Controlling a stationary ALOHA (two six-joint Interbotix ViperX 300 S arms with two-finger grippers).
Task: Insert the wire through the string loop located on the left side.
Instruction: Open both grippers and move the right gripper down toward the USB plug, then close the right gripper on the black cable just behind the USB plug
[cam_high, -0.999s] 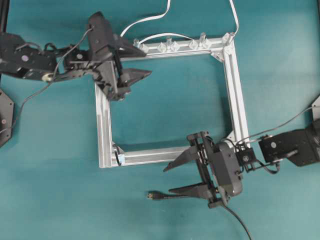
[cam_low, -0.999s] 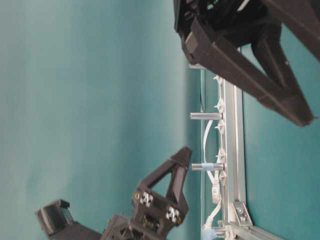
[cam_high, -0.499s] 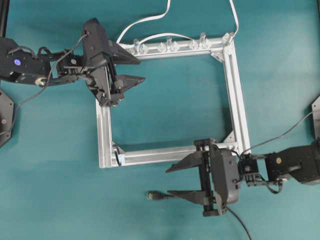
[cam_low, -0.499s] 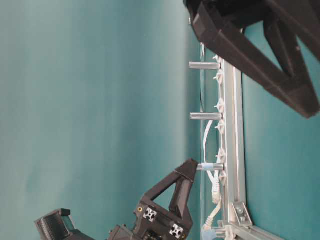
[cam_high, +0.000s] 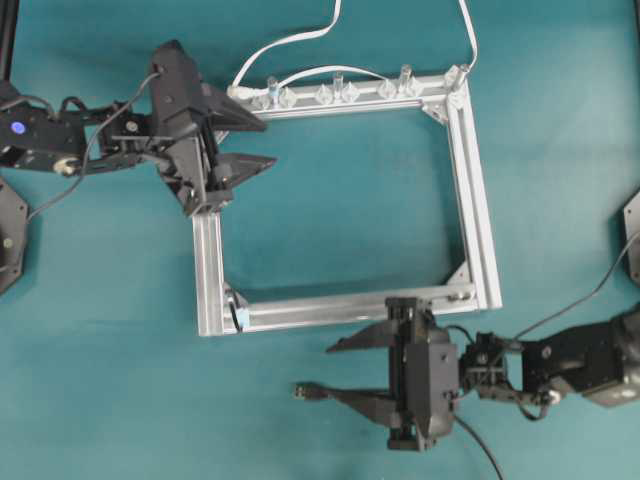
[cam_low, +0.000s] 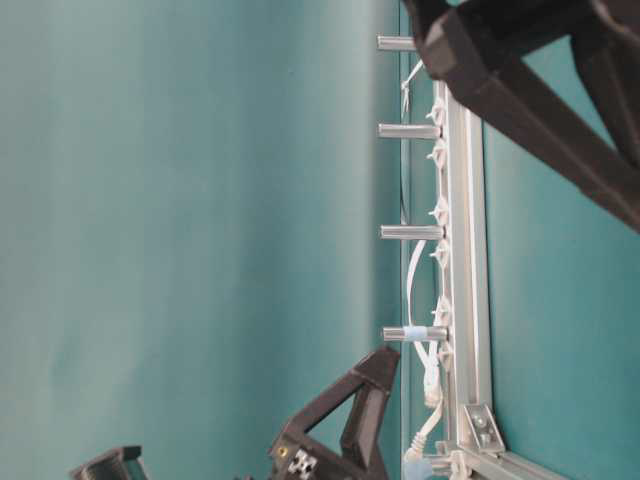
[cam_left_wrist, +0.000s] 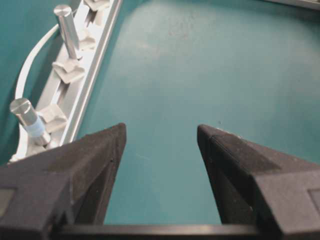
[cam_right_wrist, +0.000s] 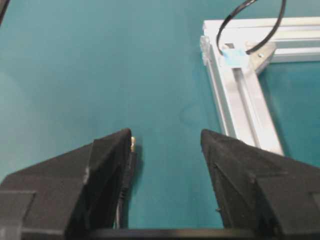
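A square silver aluminium frame lay flat on the teal table. Along its far rail stood a row of upright metal posts and clear plastic clips. A white cable ran from the far-left corner away beyond the table's far edge.

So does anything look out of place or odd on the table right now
Nothing looks damaged or spilled. The wire lies flat outside the silver frame, beside a finger of the open right gripper, ungripped.
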